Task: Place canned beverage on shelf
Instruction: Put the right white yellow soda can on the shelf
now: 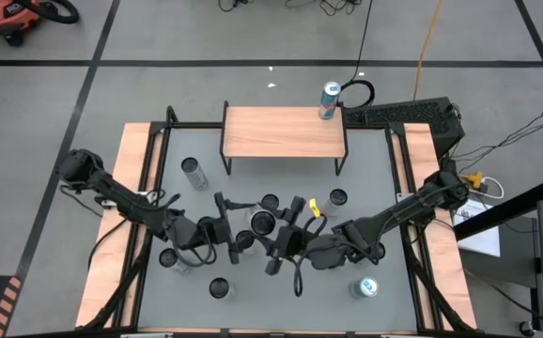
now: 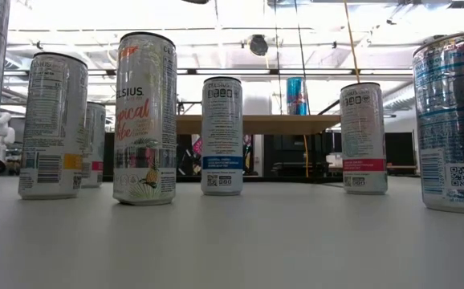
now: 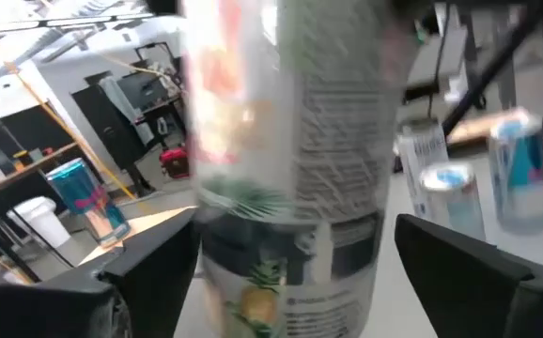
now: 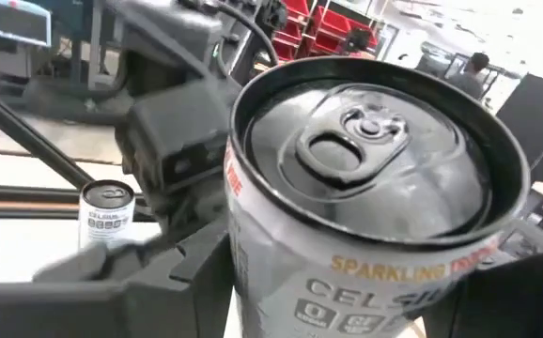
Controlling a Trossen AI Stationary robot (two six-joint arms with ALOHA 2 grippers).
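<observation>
A silver Celsius can (image 1: 262,222) with a dark top is above the table's middle, between both grippers. My right gripper (image 1: 279,231) comes from the right and is shut on it; its wrist view shows the can's top (image 4: 375,160) from above. My left gripper (image 1: 245,228) comes from the left, open, its fingers on either side of the same can (image 3: 290,141) with narrow gaps. The shelf (image 1: 284,131), a light wood plank on black legs, stands at the far middle. A blue can (image 1: 329,100) stands on its far right corner. Neither gripper shows in the low view. My right gripper pinches the can's side wall (image 4: 243,282) between its two fingers (image 4: 196,282), below the rim. It comes from the table's right side, slanting down. The can is upright in the hold. Its base is hidden, but it is held clear of the table.
Several other cans stand on the grey table: far left (image 1: 193,172), just beyond the grippers (image 1: 270,202), right of middle (image 1: 337,197), near left (image 1: 173,258), near middle (image 1: 218,286) and near right (image 1: 365,286). A black box lies behind the shelf's right end.
</observation>
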